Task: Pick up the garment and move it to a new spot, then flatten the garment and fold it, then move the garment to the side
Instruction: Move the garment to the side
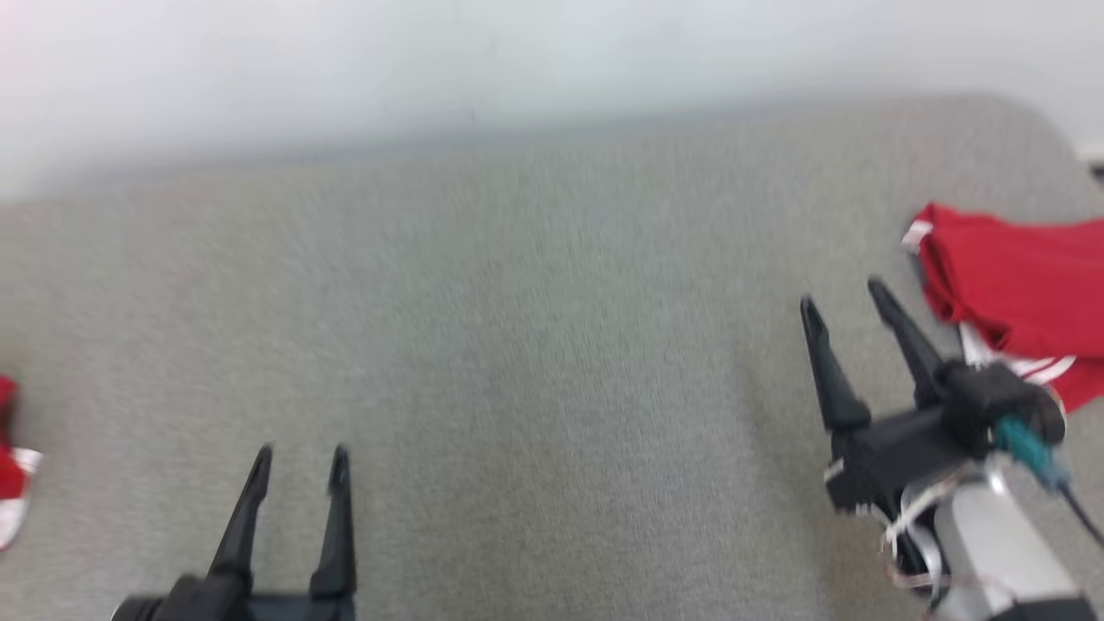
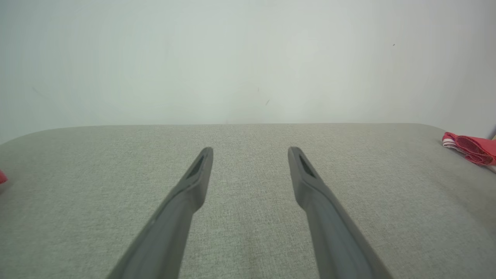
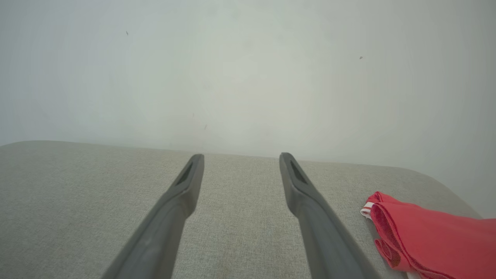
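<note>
A folded red garment with white stripes lies at the right edge of the grey fabric surface; it also appears as the red garment at the lower right of the right wrist view and as the garment far right in the left wrist view. Just left of it, my right gripper is open with nothing between its fingers, and the same open right gripper points toward the wall. At the lower left my left gripper stands open and empty, its jaws wide apart in the left wrist view.
Another red and white cloth pokes in at the left edge of the surface. A pale wall runs behind the surface's far edge. The head view is blurred.
</note>
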Controlling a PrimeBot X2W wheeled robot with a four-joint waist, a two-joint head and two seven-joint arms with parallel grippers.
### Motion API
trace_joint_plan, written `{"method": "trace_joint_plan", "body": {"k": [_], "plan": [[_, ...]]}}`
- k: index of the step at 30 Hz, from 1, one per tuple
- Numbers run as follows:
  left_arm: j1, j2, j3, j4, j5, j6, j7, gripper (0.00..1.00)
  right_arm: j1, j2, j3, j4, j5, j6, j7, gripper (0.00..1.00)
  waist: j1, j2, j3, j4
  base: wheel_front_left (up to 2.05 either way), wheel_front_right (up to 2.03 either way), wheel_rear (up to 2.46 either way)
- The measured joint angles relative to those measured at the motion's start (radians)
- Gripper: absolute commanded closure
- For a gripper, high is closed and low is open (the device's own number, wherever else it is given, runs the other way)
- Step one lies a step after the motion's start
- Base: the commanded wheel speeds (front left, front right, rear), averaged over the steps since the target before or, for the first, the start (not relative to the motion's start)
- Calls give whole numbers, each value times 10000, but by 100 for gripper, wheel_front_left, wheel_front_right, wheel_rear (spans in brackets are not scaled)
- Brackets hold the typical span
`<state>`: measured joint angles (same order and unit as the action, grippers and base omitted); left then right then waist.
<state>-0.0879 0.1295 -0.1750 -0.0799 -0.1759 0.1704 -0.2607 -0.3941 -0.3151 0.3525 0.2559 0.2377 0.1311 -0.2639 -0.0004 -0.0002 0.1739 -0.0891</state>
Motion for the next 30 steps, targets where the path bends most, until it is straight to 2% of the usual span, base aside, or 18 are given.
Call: {"method": "trace_joint_plan", "body": {"k": [4,10,13,18,30], "plan": [[808,6,424,-412,198,-13,0,0,1151,430,-535,-922,-221,0,0,0,-1,-1,-768,109,0,0,0],[1617,-174,986,-654,341,-209,-2,0,2566,685,-1135,-1812,-500,0,0,0,0,-1,-1657,205,0,0,0],[1945,-240,1185,-792,453,-487,0,0,3161,734,-1239,-2146,-573,0,-2,0,1,-1,-1981,225,0,0,0],[2408,-322,1313,-880,731,-995,-2,0,4060,802,-1484,-2462,-654,0,-2,0,3,-1,-2366,243,0,0,0],[2915,-690,1783,-715,813,-1580,-2,0,4803,855,-1425,-2552,-717,0,0,0,3,1,-2666,217,0,0,0]]}}
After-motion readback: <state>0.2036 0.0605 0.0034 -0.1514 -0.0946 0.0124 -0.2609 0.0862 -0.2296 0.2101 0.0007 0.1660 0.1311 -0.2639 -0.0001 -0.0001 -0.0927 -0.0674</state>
